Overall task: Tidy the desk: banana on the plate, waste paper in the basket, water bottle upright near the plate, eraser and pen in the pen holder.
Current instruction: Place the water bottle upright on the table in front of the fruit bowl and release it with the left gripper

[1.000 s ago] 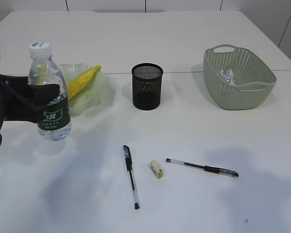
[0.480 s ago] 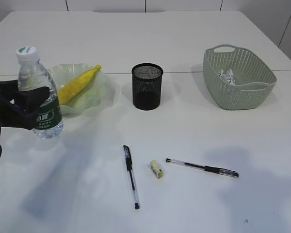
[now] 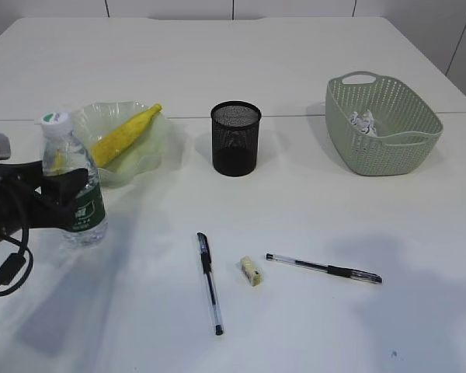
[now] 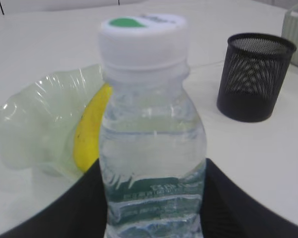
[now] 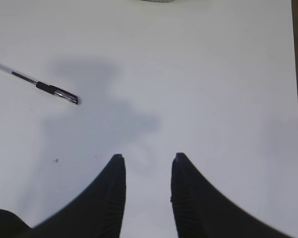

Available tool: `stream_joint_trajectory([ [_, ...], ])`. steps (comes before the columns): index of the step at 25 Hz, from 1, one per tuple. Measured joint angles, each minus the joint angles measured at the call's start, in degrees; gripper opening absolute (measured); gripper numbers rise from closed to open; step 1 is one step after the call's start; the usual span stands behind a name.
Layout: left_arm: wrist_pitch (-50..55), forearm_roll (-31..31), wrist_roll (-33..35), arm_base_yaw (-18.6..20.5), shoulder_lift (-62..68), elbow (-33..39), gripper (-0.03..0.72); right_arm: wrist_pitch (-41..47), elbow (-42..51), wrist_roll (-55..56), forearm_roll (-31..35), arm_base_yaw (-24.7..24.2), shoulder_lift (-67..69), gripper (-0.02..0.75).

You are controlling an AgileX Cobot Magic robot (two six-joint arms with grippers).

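Note:
My left gripper (image 3: 62,196) is shut on the upright water bottle (image 3: 76,190), its fingers against the green label (image 4: 154,198). The bottle is just front-left of the plate (image 3: 151,155), and I cannot tell if its base touches the desk (image 3: 311,202). The banana (image 3: 124,134) lies on the plate. Two pens (image 3: 210,284) (image 3: 325,268) and the eraser (image 3: 251,271) lie on the desk in front of the pen holder (image 3: 235,138). Waste paper (image 3: 363,122) sits in the basket (image 3: 384,148). My right gripper (image 5: 148,157) hangs open over bare desk, right of a pen (image 5: 39,85).
The pen holder (image 4: 253,77) stands right of the bottle in the left wrist view, the plate (image 4: 35,124) and banana (image 4: 89,129) behind it. The desk's right edge (image 5: 294,99) runs close to the right gripper. A seam (image 3: 295,116) crosses the desk behind the holder.
The left gripper has carried the bottle down and a little toward the front, from beside the plate to low at its front-left. The right gripper has not moved.

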Motion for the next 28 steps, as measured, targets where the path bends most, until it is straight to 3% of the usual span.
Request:
stream_joint_trajectory([
  [9, -3.07, -0.28, 4.15, 0.00, 2.84, 1.19, 0.352, -0.29, 0.00, 0.00, -0.12, 0.00, 0.00, 0.239],
  [28, -6.61, -0.80, 4.56, 0.00, 5.27, 1.32, 0.351, -0.33, 0.00, 0.00, -0.15, 0.00, 0.00, 0.239],
])
